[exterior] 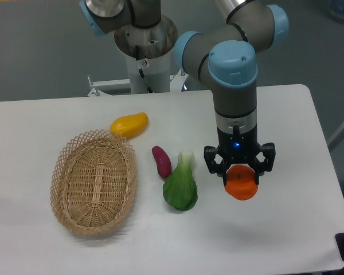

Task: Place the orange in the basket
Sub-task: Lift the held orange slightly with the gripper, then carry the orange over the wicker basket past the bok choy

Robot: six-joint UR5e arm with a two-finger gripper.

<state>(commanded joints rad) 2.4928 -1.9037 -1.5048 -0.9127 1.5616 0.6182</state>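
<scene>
The orange (241,184) is a small round bright-orange fruit at the right of the table. My gripper (240,172) points down at a slant over it, and its black fingers close around the top of the orange. Whether the orange rests on the table or hangs just above it I cannot tell. The basket (93,182) is an oval tan wicker basket with a lattice rim, lying at the left of the table, well away from the gripper. It holds nothing.
A green bok choy (182,184) lies just left of the gripper. A purple sweet potato (161,161) lies beside it. A yellow mango-like fruit (129,124) sits behind the basket. The robot base (144,51) stands at the table's far edge.
</scene>
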